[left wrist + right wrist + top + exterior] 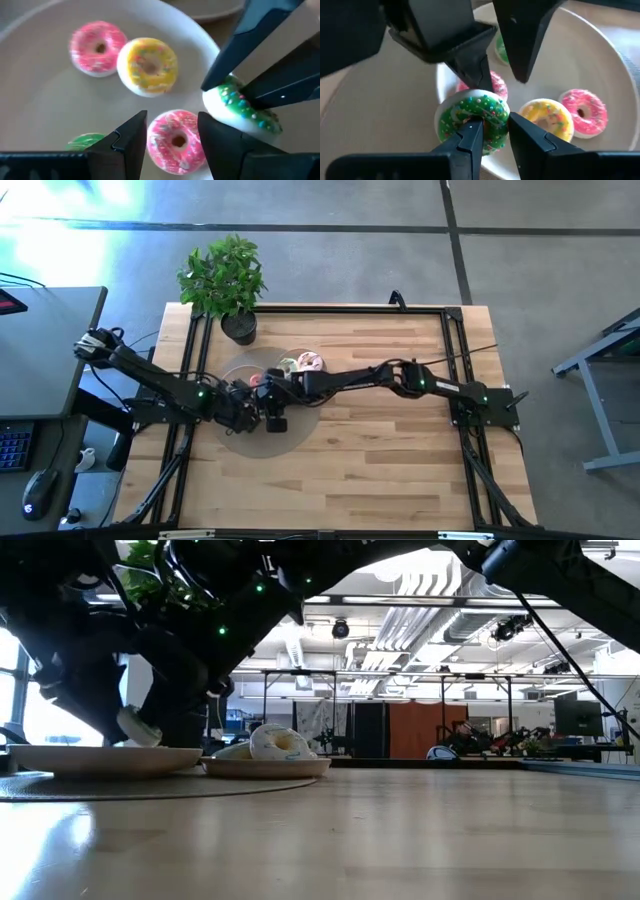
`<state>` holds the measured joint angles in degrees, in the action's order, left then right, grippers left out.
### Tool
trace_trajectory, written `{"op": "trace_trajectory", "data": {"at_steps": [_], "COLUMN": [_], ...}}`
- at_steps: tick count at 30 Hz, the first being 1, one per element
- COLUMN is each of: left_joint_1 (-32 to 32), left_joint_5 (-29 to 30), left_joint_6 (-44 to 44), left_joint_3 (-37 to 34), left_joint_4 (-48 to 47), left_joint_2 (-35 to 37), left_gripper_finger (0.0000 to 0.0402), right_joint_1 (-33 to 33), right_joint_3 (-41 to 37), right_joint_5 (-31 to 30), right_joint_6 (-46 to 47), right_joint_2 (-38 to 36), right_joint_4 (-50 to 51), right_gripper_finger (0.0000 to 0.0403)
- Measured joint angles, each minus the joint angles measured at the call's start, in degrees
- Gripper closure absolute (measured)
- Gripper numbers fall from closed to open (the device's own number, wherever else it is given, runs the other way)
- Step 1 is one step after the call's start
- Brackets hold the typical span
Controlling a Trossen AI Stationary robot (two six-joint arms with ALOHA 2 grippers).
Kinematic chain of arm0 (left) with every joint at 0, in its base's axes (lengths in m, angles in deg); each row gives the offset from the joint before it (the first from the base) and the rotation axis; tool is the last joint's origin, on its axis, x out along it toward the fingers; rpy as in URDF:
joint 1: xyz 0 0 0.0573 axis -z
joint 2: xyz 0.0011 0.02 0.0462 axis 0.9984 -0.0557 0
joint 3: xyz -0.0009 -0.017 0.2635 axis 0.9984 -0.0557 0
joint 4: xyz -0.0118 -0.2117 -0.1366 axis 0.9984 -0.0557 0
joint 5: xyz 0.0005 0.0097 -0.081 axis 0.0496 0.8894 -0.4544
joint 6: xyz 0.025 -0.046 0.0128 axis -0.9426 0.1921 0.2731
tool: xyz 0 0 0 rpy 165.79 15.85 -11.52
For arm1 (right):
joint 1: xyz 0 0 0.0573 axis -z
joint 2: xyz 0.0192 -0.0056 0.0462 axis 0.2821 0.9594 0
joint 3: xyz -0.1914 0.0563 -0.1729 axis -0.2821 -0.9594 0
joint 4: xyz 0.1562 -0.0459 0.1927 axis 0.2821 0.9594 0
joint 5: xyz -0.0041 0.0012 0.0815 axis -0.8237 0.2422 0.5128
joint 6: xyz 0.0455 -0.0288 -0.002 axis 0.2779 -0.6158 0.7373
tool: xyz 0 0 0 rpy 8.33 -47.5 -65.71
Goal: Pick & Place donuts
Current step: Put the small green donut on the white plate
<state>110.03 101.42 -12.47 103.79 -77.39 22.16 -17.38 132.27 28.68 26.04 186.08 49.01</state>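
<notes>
The right gripper (490,131) pinches a green donut (472,120) over the rim of a plate (45,120). The left gripper (172,132) hangs just beside it, fingers apart around a pink donut (175,142) lying on the plate, near a yellow donut (147,65) and another pink one (96,47)

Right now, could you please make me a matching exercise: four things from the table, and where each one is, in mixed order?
1 green donut
2 yellow donut
3 potted plant
4 left gripper

A at a table corner
B lying free on the plate
C held in the right gripper
D open over a pink donut

Pairs: 1-C, 2-B, 3-A, 4-D
</notes>
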Motion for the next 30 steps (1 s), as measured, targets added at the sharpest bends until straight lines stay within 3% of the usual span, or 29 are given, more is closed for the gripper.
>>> {"op": "trace_trajectory", "data": {"at_steps": [9, 19, 30], "left_joint_1": [0.04, -0.02, 0.00], "left_joint_5": [-1.81, 7.24, 9.95], "left_joint_6": [0.10, 5.78, 15.88], "left_joint_3": [0.08, -0.02, 0.00], "left_joint_4": [-1.94, -5.67, -13.58], "left_joint_2": [-6.14, -10.29, -10.31], "left_gripper_finger": [0.0227, 0.0228, 0.0228], "right_joint_1": [-1.04, -1.13, -1.16], "right_joint_3": [-0.01, -0.07, -0.04], "right_joint_5": [-3.40, -3.57, -3.36], "right_joint_6": [-1.69, -1.56, -1.53], "right_joint_2": [-0.13, -0.50, -0.50], "right_joint_4": [0.66, 2.54, 2.53], "right_gripper_finger": [0.0316, 0.0316, 0.0316]}}
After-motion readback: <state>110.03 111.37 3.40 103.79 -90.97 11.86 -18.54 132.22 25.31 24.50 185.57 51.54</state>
